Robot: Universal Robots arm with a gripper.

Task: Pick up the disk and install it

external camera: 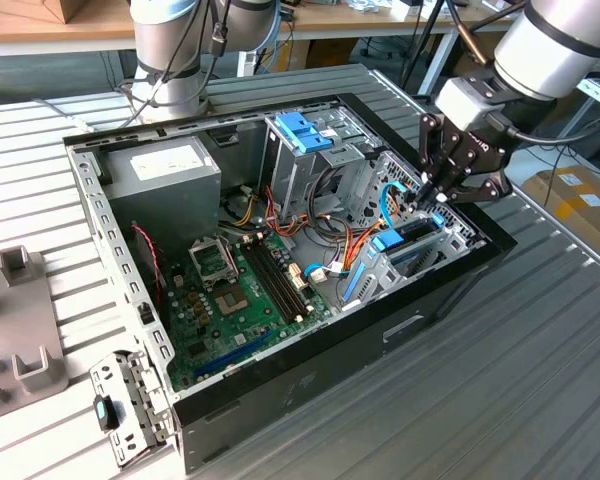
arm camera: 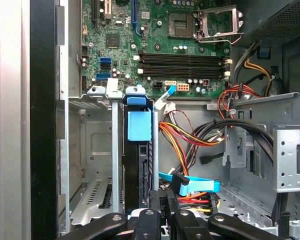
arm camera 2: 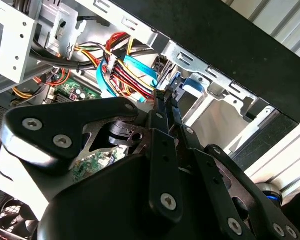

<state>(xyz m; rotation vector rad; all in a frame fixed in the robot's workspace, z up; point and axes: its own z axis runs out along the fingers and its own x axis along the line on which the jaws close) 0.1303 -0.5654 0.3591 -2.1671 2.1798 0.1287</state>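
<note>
We judge the install nearly done: the disk (arm camera: 139, 165) stands upright in its bay at the corner of the open computer case (external camera: 310, 385), while our gripper (external camera: 432, 200) has its fingers closed on the blue cable's connector.
</note>
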